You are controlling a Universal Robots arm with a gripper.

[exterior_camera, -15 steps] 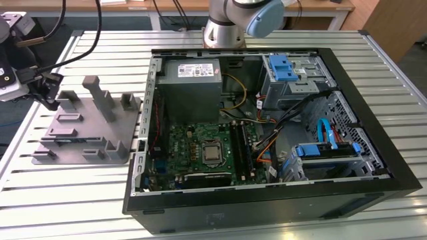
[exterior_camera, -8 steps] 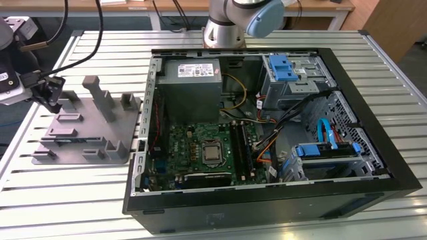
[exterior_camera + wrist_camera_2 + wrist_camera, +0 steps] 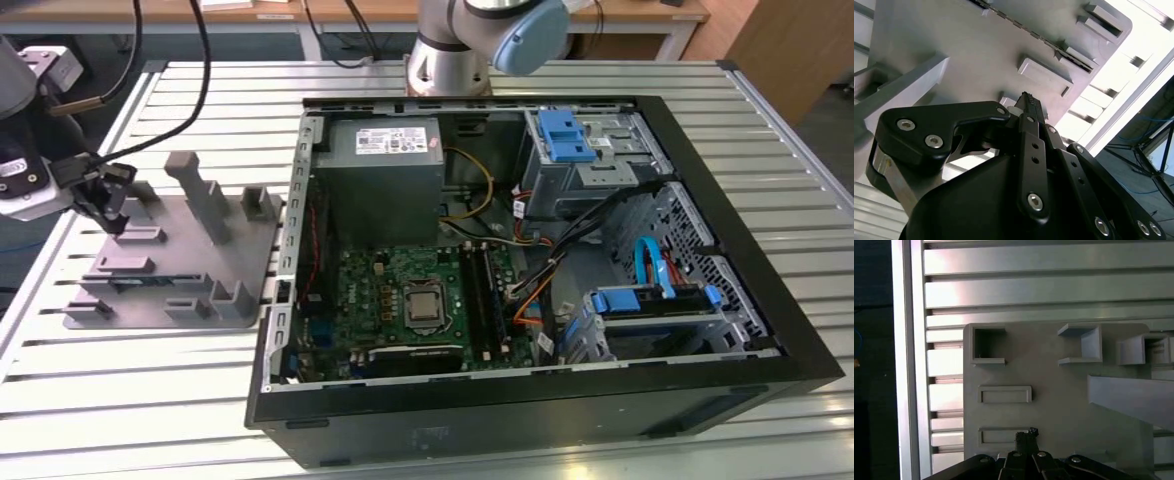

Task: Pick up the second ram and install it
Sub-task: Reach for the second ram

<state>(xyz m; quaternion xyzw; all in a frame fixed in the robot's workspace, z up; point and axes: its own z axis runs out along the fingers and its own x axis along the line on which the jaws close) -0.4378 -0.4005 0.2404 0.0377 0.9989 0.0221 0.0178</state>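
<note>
Hand pressed together, tips low over the gray fixture on the tabletop. Second ram sits on edge in a fixture slot, near the hand but apart from it.

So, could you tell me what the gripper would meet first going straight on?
The gripper would probably meet the grey fixture plate, near a low rectangular block; depth is unclear.
</note>
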